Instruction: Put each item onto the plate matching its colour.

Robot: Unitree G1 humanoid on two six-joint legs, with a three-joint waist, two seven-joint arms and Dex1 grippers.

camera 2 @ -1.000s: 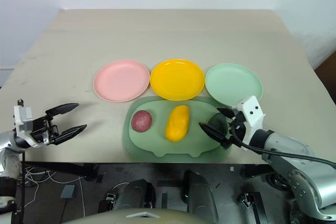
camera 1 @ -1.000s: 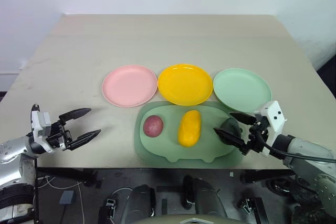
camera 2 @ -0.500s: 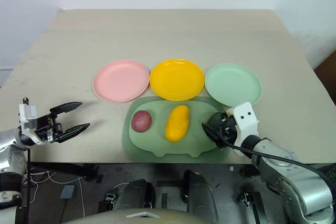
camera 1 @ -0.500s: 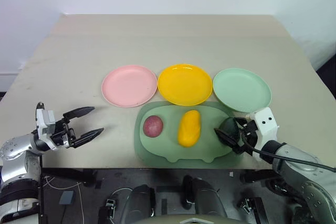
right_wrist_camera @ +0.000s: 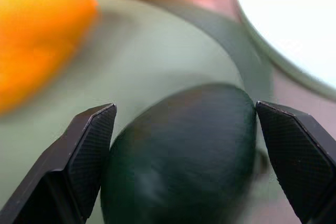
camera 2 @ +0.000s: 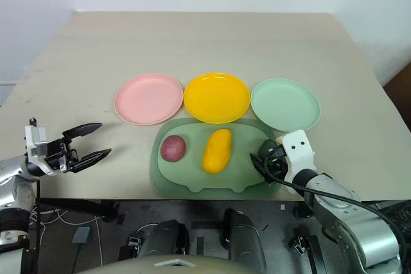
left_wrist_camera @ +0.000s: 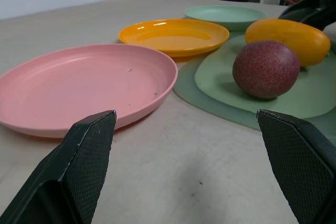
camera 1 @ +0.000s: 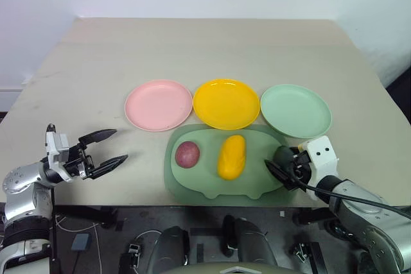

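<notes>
While the three plates stand in a row across the table [camera 1: 205, 49], the three items lie on the green mat [camera 1: 212, 187] just in front of them. The pink plate [camera 1: 158, 104] is at the left, the yellow plate [camera 1: 226, 102] in the middle and the mint green plate [camera 1: 296, 110] at the right; all three are empty. On the mat, the reddish-purple fruit [camera 1: 187, 154] is at the left, the yellow fruit [camera 1: 232, 156] in the middle and the dark green fruit [camera 1: 282, 156] at the right end. The right gripper [camera 1: 283, 167] is at the dark green fruit with its fingers spread wide, one on each side of it; in the right wrist view the fruit sits between them, not clamped. The left gripper [camera 1: 108, 149] hovers over the bare table, well to the left of the mat, fingers wide apart and holding nothing.
</notes>
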